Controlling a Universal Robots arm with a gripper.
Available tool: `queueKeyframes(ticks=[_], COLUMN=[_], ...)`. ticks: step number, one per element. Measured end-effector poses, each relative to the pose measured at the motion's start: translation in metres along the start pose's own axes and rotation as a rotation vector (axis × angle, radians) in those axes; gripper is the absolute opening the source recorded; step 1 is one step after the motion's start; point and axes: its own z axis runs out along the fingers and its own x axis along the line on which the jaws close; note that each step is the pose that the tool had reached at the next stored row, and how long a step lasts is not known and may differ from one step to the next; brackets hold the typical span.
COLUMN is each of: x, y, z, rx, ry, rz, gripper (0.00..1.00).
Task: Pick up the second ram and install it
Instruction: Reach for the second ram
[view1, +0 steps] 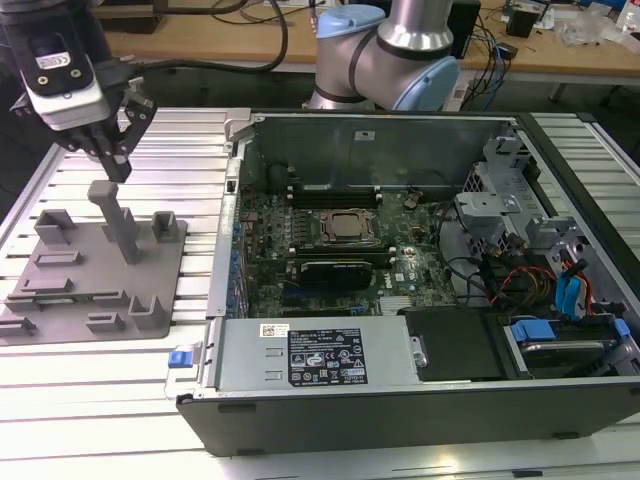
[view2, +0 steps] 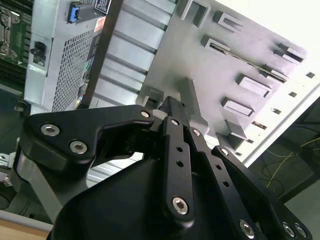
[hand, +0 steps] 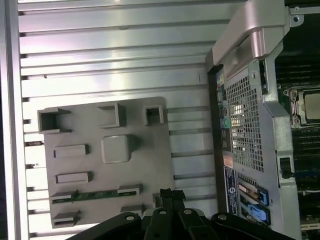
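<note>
The gripper (view1: 117, 165) hangs over the grey fixture plate (view1: 60, 325), with its tip just above the plate's tall post (view1: 122, 228). It does not touch the post. In the second wrist view the black fingers (view2: 176, 150) meet at their tips, with no gap and nothing between them. The ram (hand: 95, 195) lies in a slot along one edge of the plate, between small blocks and apart from the gripper. The open computer case (view1: 300, 365) sits beside the plate.
</note>
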Motion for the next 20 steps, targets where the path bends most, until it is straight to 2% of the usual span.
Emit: queueKeyframes(ticks=[4,5,6,8,9,18,20], x=[0.0092,0.0139,0.0222,0.0341,0.0374,0.0589,0.0642], y=[-0.0057,-0.0065,-0.0075,-0.0091,-0.0097,-0.0149,-0.0188], z=[0.0037,0.0053,0.0076,0.0105,0.0119,0.0215,0.0248], rx=[0.0000,0.0000,-0.0001,0.0001,0.0000,0.0000,0.0000], ry=[0.0000,0.0000,-0.0001,0.0000,-0.0001,-0.0001,0.0000], rz=[0.000,0.000,0.000,0.000,0.000,0.000,0.000], gripper=[0.08,0.08,0.08,0.08,0.08,0.08,0.08])
